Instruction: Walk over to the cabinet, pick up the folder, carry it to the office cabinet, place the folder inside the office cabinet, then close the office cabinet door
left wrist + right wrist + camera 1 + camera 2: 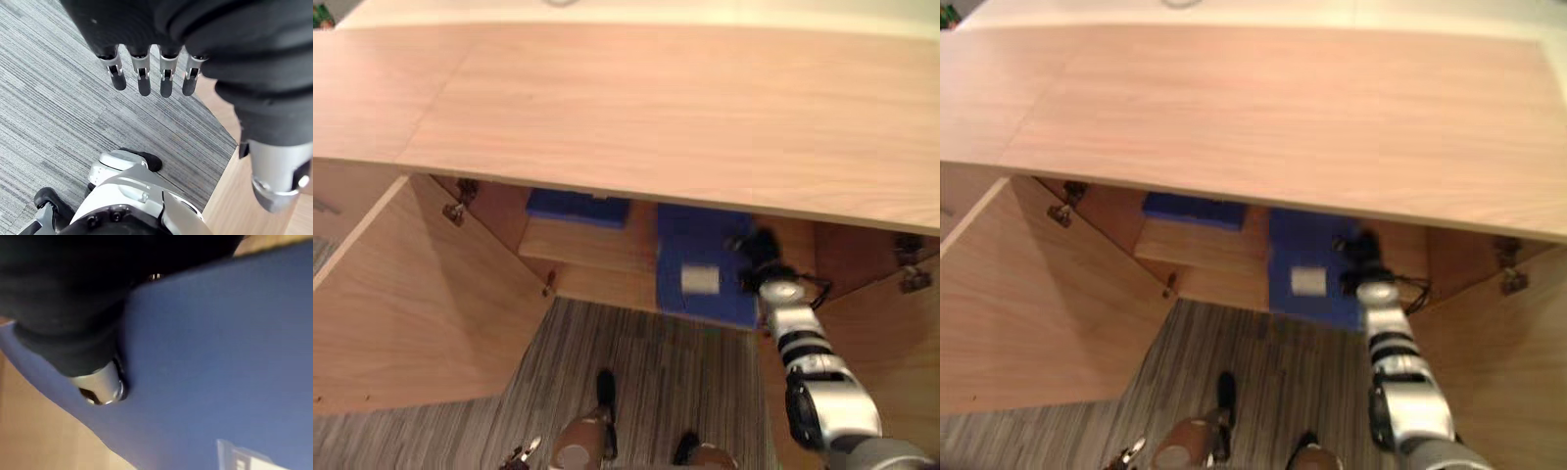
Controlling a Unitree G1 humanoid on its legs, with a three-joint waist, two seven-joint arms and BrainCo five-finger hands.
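A blue folder [700,264] with a white label is held roughly flat at the open front of the office cabinet [656,108], just under its wooden top. My right hand [756,257] grips the folder's right edge, and its thumb [100,389] presses on the blue cover [220,357]; the fingers are hidden behind the folder. My left hand [142,73] hangs low over the carpet with straight fingers and holds nothing.
Both cabinet doors stand open: the left door [411,294] and the right door [886,333]. A second blue folder [573,208] lies at the back on the inner shelf [587,245]. Grey striped carpet [646,372] lies in front.
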